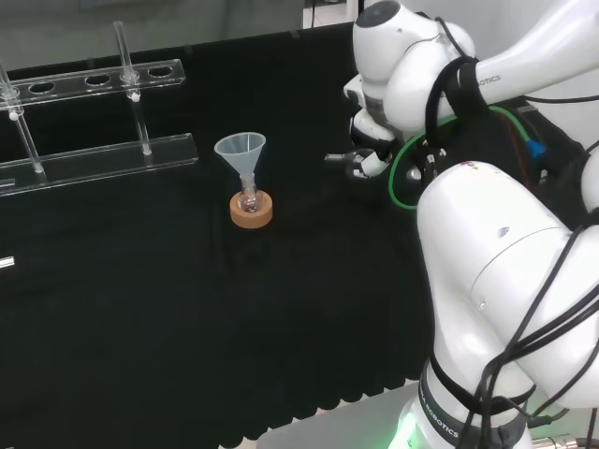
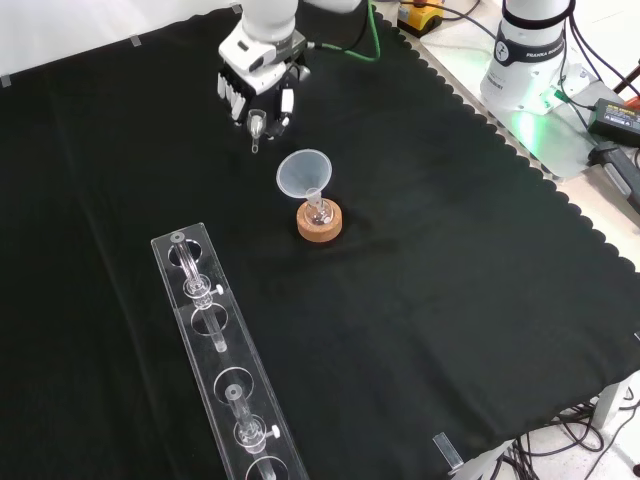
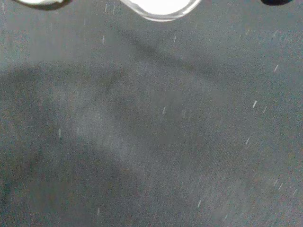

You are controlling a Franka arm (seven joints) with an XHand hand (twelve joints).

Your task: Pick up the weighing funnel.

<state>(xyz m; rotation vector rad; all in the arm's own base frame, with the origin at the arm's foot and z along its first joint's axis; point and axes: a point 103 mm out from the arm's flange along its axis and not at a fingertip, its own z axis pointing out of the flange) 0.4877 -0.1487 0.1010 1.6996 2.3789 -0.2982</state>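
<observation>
The hand (image 2: 258, 82) hovers over the far part of the black cloth in the front view, its fingers curled downward. A small clear piece, the weighing funnel (image 2: 256, 129), hangs between them with its stem pointing down, just off the cloth. In the head view the hand (image 1: 363, 159) is beside the arm's white links, and the weighing funnel's tip (image 1: 334, 157) pokes out to its left. The wrist view catches a clear curved rim of the weighing funnel (image 3: 161, 10) over bare cloth.
The big funnel (image 2: 303, 172) stands in a small flask on a cork ring (image 2: 319, 222), a little nearer than the hand in the front view. A long clear rack (image 2: 225, 360) lies at the lower left. The cloth's scalloped edge (image 2: 520, 160) runs along the right.
</observation>
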